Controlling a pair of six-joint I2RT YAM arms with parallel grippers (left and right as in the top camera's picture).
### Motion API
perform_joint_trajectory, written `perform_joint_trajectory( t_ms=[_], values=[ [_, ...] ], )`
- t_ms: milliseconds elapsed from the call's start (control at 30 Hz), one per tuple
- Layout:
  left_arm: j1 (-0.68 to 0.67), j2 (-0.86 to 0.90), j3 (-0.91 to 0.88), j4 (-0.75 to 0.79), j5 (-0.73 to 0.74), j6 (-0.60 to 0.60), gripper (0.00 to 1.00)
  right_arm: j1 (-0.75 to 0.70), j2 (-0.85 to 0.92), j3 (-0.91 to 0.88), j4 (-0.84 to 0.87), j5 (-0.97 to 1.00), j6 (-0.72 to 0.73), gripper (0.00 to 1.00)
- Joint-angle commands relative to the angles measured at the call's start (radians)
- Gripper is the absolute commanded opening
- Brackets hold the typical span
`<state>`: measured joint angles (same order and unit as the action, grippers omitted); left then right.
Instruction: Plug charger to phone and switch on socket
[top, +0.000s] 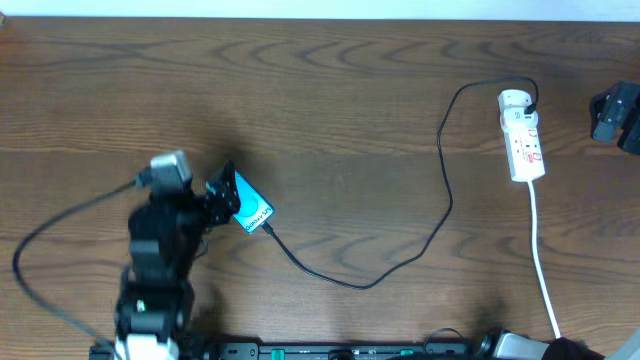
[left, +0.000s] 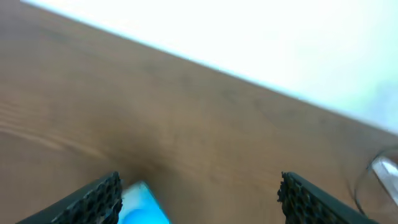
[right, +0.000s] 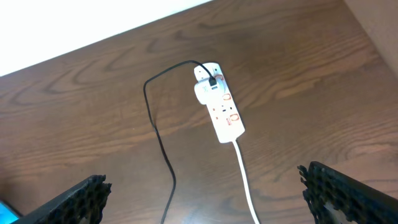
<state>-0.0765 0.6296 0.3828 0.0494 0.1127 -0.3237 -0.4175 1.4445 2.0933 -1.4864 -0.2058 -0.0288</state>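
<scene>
Phone (left: 144, 206) below spread left claw (left: 199, 186)

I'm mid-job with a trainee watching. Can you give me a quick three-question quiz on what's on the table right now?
1. Fill in: the charger runs from the socket across the table to the ___.
2. What lies below the left gripper? A the phone; B the socket; C nothing.
3. True or false: the right gripper is shut on the socket.
Key: 1 phone; 2 A; 3 false, its jaws stand wide open above the table.
</scene>
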Motion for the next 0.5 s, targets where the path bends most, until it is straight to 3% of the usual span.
perform_joint_trajectory(
  t_ms=[0,267,467],
  values=[
    [-0.008,-0.150,-0.123,0.060,-0.157,0.017,0.81,0.000,0.000,0.006,0.000,0.005,0.014,0.99],
    [0.018,-0.465,-0.375,0.061,-0.264,0.021,0.81,0.000,0.000,0.006,0.000,0.005,0.014,0.99],
    [0.028,-0.603,-0.379,-0.108,-0.284,0.046,0.82,0.000,0.000,0.006,0.000,0.005,0.014,0.99]
  ],
)
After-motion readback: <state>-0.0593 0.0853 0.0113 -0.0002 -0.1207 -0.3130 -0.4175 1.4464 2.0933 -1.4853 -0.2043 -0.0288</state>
